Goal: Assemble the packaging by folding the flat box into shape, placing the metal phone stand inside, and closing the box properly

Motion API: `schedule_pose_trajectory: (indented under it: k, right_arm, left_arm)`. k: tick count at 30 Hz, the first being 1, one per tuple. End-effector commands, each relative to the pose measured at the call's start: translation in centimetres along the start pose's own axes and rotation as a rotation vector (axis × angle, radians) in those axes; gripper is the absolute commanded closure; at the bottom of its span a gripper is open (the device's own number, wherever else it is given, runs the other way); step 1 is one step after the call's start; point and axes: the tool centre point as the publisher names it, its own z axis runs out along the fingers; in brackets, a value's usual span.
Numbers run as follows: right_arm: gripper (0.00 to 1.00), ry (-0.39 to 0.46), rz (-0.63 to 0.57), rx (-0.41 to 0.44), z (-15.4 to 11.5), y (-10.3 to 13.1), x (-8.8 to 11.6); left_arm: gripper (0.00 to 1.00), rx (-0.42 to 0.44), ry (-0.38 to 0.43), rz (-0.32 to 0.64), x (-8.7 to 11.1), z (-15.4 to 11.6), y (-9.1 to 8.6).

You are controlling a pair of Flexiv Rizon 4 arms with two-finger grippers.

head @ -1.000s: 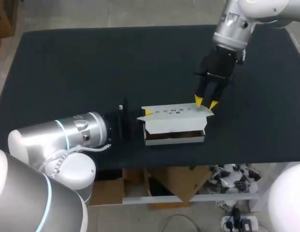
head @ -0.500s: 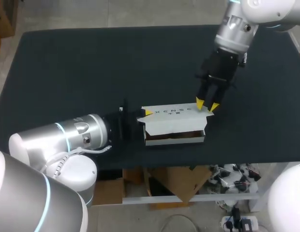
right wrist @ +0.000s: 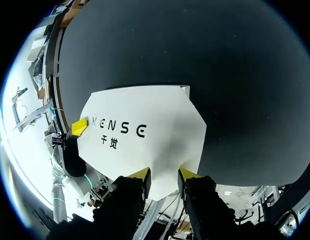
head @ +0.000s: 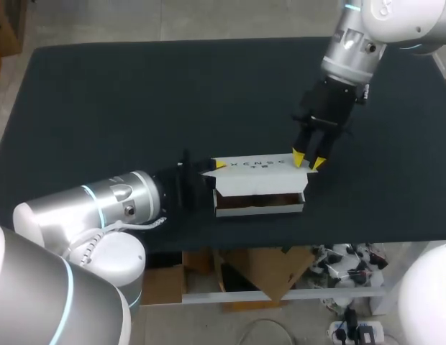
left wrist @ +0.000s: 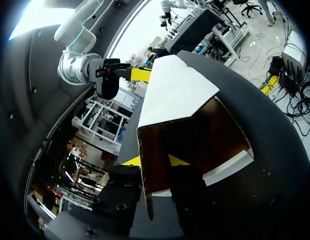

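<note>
Bracketing the white cardboard box, left tool and right tool: clenched or not, unclear

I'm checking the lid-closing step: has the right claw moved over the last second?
Yes. Against the still white cardboard box, the right claw has dropped slightly toward the near edge of the black table, to the box's right end.

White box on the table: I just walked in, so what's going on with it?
Both arms are on the white box, folded into shape on the black table. The left end effector is at its left end, the right end effector at the top panel's far right corner. The front is open, showing brown inside.
</note>
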Motion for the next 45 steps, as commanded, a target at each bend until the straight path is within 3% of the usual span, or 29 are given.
schedule_pose_trajectory:
  k: [1, 20, 30, 33, 34, 37, 39, 40, 45]
  right_arm:
    - [0.62, 0.002, -0.001, -0.001, 0.3, -0.1, -0.1]
    - [0.64, -0.001, -0.007, -0.001, 0.4, 0.1, 0.1]
    - [0.65, 0.001, -0.008, -0.002, 0.6, 0.0, 0.0]
    - [0.65, -0.001, -0.008, -0.004, 0.7, 0.0, 0.0]
    - [0.65, -0.001, -0.007, -0.004, 0.7, 0.0, 0.0]
    - [0.65, -0.002, -0.006, -0.004, 0.7, -0.1, 0.0]
    - [0.65, -0.002, -0.005, -0.005, 0.7, -0.1, 0.1]
    - [0.65, -0.002, -0.005, -0.005, 0.8, -0.1, 0.1]
    - [0.66, -0.002, -0.006, -0.008, 0.7, -0.1, 0.1]
  left_arm:
    - [0.69, -0.002, -0.022, 0.003, 0.2, -0.5, -0.2]
    - [0.63, -0.056, -0.055, 0.0, 0.9, -4.5, 0.5]
    - [0.57, -0.115, -0.055, -0.008, -0.2, -8.1, 1.2]
    - [0.5, -0.116, -0.059, -0.017, -0.8, -8.9, 1.5]
    - [0.42, -0.115, -0.053, -0.019, -0.9, -9.1, 1.5]
    - [0.29, -0.112, -0.026, -0.044, -1.5, -9.6, 1.9]
    - [0.15, -0.11, -0.004, -0.077, -2.1, -9.9, 2.2]
    - [0.01, -0.112, 0.005, -0.085, -2.4, -10.1, 2.2]
    - [0.0, -0.131, 0.088, -0.149, -4.0, -10.8, 2.6]
